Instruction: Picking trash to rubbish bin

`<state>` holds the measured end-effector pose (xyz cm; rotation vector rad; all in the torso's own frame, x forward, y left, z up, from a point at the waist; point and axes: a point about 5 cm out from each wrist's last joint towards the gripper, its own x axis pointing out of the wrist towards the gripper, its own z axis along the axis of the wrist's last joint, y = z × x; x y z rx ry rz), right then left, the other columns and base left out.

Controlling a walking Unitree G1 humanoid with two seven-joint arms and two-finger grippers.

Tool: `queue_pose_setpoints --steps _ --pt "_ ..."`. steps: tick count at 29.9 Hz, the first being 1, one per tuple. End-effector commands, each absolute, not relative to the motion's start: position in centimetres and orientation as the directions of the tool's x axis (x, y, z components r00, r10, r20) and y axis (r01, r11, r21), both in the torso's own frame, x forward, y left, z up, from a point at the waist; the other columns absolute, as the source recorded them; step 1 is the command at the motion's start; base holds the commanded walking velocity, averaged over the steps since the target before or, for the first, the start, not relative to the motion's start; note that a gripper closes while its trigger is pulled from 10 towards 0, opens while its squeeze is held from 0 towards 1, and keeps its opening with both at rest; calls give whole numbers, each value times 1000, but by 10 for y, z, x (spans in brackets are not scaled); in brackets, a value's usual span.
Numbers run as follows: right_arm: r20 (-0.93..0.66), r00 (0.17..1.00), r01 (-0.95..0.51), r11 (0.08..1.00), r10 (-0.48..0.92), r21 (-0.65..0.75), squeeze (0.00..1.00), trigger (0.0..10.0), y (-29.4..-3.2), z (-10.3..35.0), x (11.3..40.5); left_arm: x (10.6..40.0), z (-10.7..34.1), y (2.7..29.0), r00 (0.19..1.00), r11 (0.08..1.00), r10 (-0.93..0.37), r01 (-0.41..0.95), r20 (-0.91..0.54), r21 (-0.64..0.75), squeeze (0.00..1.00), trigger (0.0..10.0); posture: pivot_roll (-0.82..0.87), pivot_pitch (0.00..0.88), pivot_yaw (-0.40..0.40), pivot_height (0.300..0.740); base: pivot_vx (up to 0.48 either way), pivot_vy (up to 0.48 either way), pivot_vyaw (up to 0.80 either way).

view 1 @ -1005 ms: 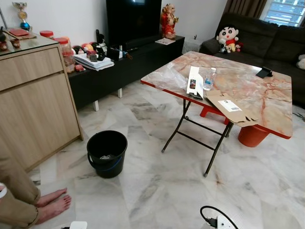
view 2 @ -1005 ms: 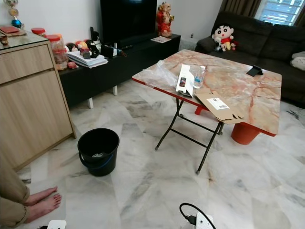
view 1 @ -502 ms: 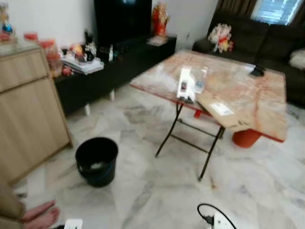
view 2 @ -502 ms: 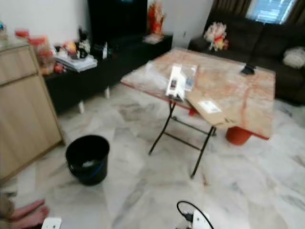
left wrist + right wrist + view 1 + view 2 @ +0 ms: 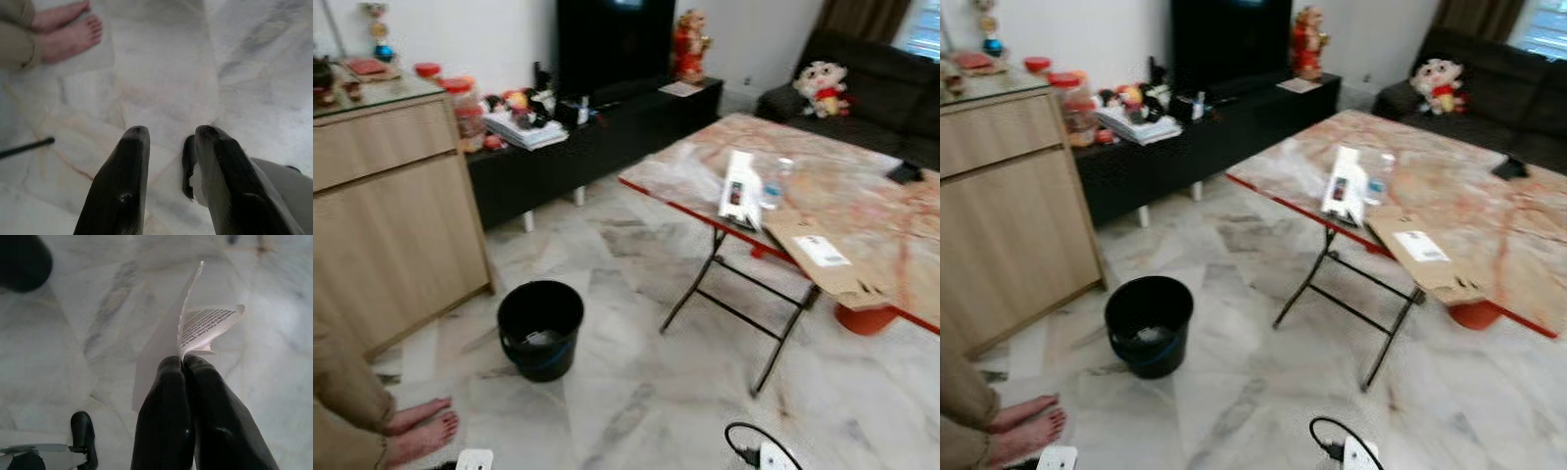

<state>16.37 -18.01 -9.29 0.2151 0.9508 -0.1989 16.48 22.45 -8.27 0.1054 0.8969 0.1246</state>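
A black rubbish bin [image 5: 540, 328] stands on the marble floor left of the folding table [image 5: 871, 201], with a bit of pale trash inside. On the table lie a white box [image 5: 738, 189], a small clear bottle [image 5: 771, 183], a flat cardboard piece [image 5: 822, 259] and a clear plastic bag [image 5: 666, 171]. My right gripper [image 5: 183, 361] hangs over the floor, shut on a curled printed paper scrap [image 5: 205, 325]; a dark round shape [image 5: 22, 262] lies off to one side. My left gripper [image 5: 168, 134] hangs open above bare floor, holding nothing.
A person's bare feet [image 5: 416, 431] stand at the near left, also seen by the left wrist as feet [image 5: 68, 29]. A wooden cabinet [image 5: 391, 206], a black TV console [image 5: 607, 127] and a dark sofa [image 5: 871, 78] ring the room. The cable and white part in front belong to my right arm.
The whole picture has shifted and was blurred half a second ago, so the camera has moved. The bin, table and trash on it stay where they were.
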Motion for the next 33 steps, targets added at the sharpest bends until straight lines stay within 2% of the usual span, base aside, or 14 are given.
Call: queue_pose_setpoints --steps 1,4,15,21,33 --pt "-809 582 253 964 -81 86 0 10000 -183 -90 170 165 -83 223 617 987 155 -69 -772 142 0 10000 153 4 -90 740 349 0 788" --pt "-810 581 275 956 -84 98 0 10000 -183 -90 169 164 -83 223 617 987 155 -70 -771 143 0 10000 153 4 -90 740 346 0 679" --pt "-801 591 307 945 -93 117 0 10000 -184 -89 170 164 -83 224 617 987 157 -70 -771 144 0 10000 154 7 -90 740 356 0 0" --pt "-794 604 278 953 -76 120 0 10000 -183 -88 172 164 -83 224 616 987 157 -70 -772 145 0 10000 154 7 -90 740 361 0 0" --pt "-786 612 286 950 -84 122 0 10000 -182 -88 173 163 -83 225 615 987 158 -69 -773 147 0 10000 157 11 -88 740 360 0 666"
